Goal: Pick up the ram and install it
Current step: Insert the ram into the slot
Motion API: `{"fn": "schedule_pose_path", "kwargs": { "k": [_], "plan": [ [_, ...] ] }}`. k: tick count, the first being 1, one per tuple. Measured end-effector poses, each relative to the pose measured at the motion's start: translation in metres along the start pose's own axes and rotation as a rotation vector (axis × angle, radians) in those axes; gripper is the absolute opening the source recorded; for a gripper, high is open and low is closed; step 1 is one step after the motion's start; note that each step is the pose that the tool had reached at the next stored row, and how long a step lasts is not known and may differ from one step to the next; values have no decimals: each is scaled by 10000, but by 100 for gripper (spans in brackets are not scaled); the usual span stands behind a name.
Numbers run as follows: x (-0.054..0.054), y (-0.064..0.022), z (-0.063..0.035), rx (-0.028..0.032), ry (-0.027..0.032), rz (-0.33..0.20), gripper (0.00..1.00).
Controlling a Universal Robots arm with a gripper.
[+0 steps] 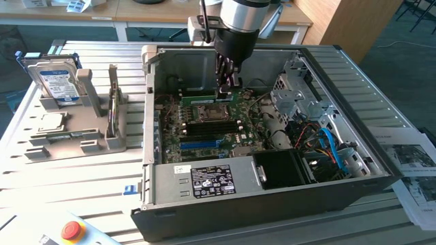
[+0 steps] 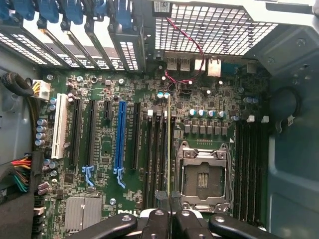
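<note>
Inside the open computer case [image 1: 381, 176], my gripper [image 1: 227, 92] is shut on the ram [image 1: 203, 97], a long thin green stick. The stick is held on its edge above the slots beside the empty processor socket [image 1: 208, 113]. In the wrist view the ram [image 2: 169, 144] appears edge-on as a thin line, lined up over a black memory slot beside the socket [image 2: 202, 177]. My gripper [image 2: 170, 215] closes on its near end. The stick is not seated in the slot but held above it.
On the exterior view's left a grey holder [image 1: 41, 150] carries a hard drive [image 1: 60, 84], a second green stick [image 1: 113, 99] and a square silver processor chip [image 1: 51, 122]. The power supply [image 1: 204, 181], cables [image 1: 330, 148] and drive cage [image 1: 299, 94] crowd the case. Papers [image 1: 415, 173] lie at the right.
</note>
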State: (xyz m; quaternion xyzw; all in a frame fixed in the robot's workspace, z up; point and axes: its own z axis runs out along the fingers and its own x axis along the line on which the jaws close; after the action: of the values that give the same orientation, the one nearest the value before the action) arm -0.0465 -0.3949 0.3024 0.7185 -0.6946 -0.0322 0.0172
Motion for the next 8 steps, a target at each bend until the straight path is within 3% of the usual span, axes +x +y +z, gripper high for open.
{"fn": "schedule_pose_path", "kwargs": {
  "k": [8],
  "plan": [
    [102, -43, 11, 0, 0, 17, 12]
  ]
}}
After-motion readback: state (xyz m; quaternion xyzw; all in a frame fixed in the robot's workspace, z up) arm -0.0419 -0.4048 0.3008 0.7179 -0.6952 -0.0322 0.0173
